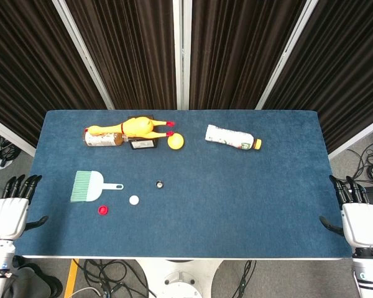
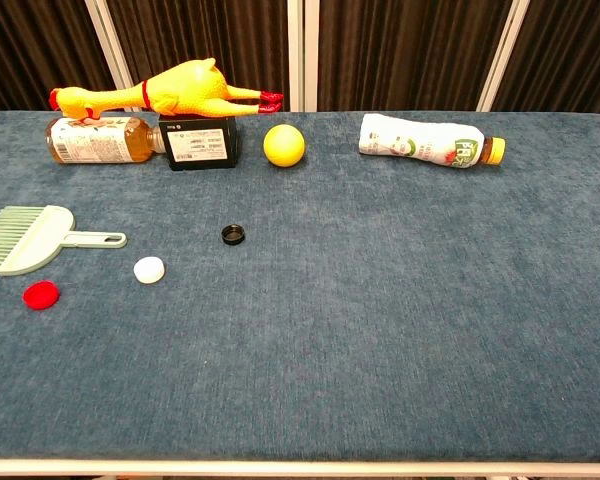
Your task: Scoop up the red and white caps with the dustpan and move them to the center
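The pale green dustpan (image 1: 87, 185) lies flat on the blue worktop (image 1: 236, 198), toward its left side, with its handle pointing right toward the middle. The white cap (image 1: 133, 200) sits just off the end of that handle, on the near side of it, and the red cap (image 1: 102, 210) lies near the dustpan's near edge, a little left of the white one; the two caps are apart from each other and from the dustpan. A black cap (image 1: 160, 184) rests farther right of the handle, closer to the worktop's middle. Beyond the dustpan, along the far edge, a yellow rubber chicken (image 2: 170, 92) lies over a tea bottle (image 2: 95, 140) and a black box (image 2: 202, 142), with a yellow ball (image 2: 284, 144) just right of the box. Well right of the dustpan lies a white bottle (image 2: 430, 141) on its side, yellow lid pointing right. The left hand (image 1: 11, 208) hangs off the worktop's near left corner, fingers straight and apart, holding nothing; the right hand (image 1: 359, 217) does likewise at the near right corner. Both are seen only in the head view.
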